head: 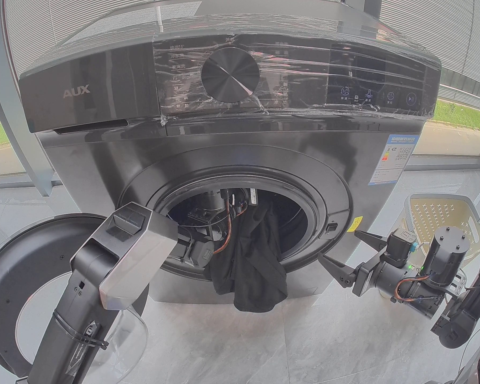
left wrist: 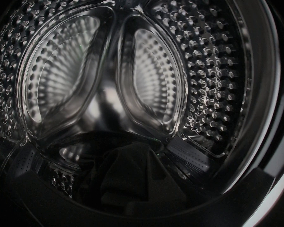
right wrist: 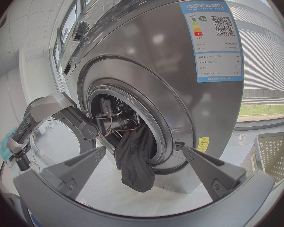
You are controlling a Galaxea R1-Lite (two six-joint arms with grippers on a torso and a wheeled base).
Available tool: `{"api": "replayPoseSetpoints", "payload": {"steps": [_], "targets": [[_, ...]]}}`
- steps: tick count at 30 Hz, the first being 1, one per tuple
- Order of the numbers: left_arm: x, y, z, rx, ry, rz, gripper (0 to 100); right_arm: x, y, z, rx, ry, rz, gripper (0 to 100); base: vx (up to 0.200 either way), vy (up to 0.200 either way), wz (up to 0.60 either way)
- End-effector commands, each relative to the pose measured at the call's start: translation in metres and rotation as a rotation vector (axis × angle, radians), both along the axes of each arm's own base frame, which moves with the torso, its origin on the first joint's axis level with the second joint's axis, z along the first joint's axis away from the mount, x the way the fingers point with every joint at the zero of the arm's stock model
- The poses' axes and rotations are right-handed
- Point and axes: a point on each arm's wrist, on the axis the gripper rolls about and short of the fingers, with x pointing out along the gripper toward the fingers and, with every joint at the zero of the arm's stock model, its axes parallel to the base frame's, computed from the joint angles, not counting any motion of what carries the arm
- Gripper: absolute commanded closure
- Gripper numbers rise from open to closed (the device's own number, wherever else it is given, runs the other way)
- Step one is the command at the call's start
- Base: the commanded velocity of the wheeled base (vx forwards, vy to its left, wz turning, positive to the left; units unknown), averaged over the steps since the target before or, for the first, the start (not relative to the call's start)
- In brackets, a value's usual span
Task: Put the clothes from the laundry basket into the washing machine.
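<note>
The dark grey washing machine (head: 229,134) stands in front of me with its round port open. A black garment (head: 253,262) hangs over the port's lower rim, half inside and half drooping toward the floor; the right wrist view shows the black garment (right wrist: 135,164) too. My left arm (head: 128,252) reaches into the port, and its wrist (head: 213,209) sits inside the drum above the garment. Dark cloth (left wrist: 129,174) lies at the bottom of the steel drum (left wrist: 211,63). My right gripper (head: 340,247) hovers open and empty at the machine's lower right, apart from the garment.
The machine's door (head: 21,273) is swung wide open to the left, beside my left arm. A pale perforated laundry basket (head: 442,214) stands on the tiled floor at the right, behind my right arm. Bare floor (head: 282,342) lies before the machine.
</note>
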Motion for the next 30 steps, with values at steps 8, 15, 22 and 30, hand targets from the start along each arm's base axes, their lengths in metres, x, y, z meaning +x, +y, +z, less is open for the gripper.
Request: {"api": "replayPoseSetpoints", "payload": {"steps": [8, 15, 22, 30], "targets": [[0.013, 0.002, -0.020, 0.011, 0.033, 0.038, 100, 0.000, 0.000, -0.001, -0.002, 0.003, 0.002, 0, 0.000, 0.000, 0.00], [0.010, 0.000, -0.019, 0.009, 0.051, 0.035, 0, 0.001, 0.001, -0.001, -0.002, 0.003, 0.002, 0, 0.000, 0.000, 0.00], [-0.030, 0.008, -0.009, 0.083, 0.291, -0.015, 0, 0.000, 0.001, -0.002, -0.002, 0.007, 0.004, 0, 0.000, 0.000, 0.00], [-0.065, 0.013, -0.019, 0.183, 0.467, -0.119, 0, 0.000, 0.001, -0.002, -0.003, 0.006, 0.005, 0, 0.000, 0.000, 0.00]]}}
